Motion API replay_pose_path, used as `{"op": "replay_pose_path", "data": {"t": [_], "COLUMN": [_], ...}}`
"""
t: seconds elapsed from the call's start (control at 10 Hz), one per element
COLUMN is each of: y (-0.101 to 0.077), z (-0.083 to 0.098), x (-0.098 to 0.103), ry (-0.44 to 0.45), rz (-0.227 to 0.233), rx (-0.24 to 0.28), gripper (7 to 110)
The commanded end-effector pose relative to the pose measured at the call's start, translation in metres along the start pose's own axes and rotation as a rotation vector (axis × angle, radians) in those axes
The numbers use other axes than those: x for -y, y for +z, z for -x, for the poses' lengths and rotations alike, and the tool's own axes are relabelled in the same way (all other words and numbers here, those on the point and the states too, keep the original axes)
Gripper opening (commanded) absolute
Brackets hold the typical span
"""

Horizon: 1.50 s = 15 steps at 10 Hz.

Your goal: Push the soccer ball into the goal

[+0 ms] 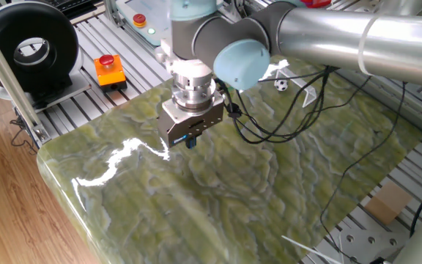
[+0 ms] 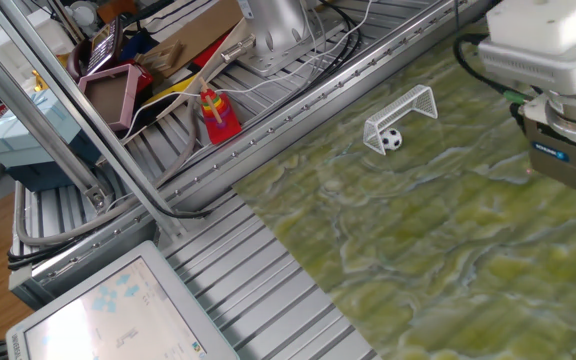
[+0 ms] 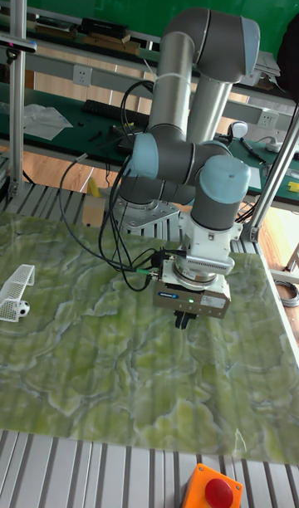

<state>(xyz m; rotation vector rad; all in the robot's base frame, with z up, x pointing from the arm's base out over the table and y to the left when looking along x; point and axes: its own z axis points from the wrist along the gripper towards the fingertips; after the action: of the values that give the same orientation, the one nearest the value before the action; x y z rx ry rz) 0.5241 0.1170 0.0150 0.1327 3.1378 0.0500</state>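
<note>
An orange box (image 1: 110, 70) with a red button sits beside the green marbled table (image 1: 218, 198).
</note>
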Motion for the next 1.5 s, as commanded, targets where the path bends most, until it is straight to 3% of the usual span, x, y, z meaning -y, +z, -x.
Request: {"op": "replay_pose_path", "data": {"t": [0.0, 0.1, 0.4, 0.6, 0.8, 0.9, 1.0, 1.1, 1.2, 1.4], "y": [-0.004, -0.008, -0.031, -0.040, -0.053, -0.057, -0.061, -0.068, -0.074, -0.081], "z": [0.017, 0.024, 0.056, 0.071, 0.108, 0.108, 0.113, 0.111, 0.111, 0.102], "x": [-0.014, -0.021, -0.011, 0.013, 0.030, 0.040, 0.028, 0.033, 0.057, 0.064], "ry": [0.015, 0.035, 0.017, -0.015, 0.001, -0.014, -0.006, -0.053, -0.088, -0.176], "rz": [0.048, 0.084, 0.055, -0.002, -0.007, -0.020, 0.049, 0.083, 0.031, 0.063], "rx": [0.034, 0.041, 0.044, 0.040, 0.139, 0.121, 0.116, 0.076, 0.050, -0.006], "gripper": [7, 7, 7, 7, 7, 7, 7, 7, 7, 7]}}
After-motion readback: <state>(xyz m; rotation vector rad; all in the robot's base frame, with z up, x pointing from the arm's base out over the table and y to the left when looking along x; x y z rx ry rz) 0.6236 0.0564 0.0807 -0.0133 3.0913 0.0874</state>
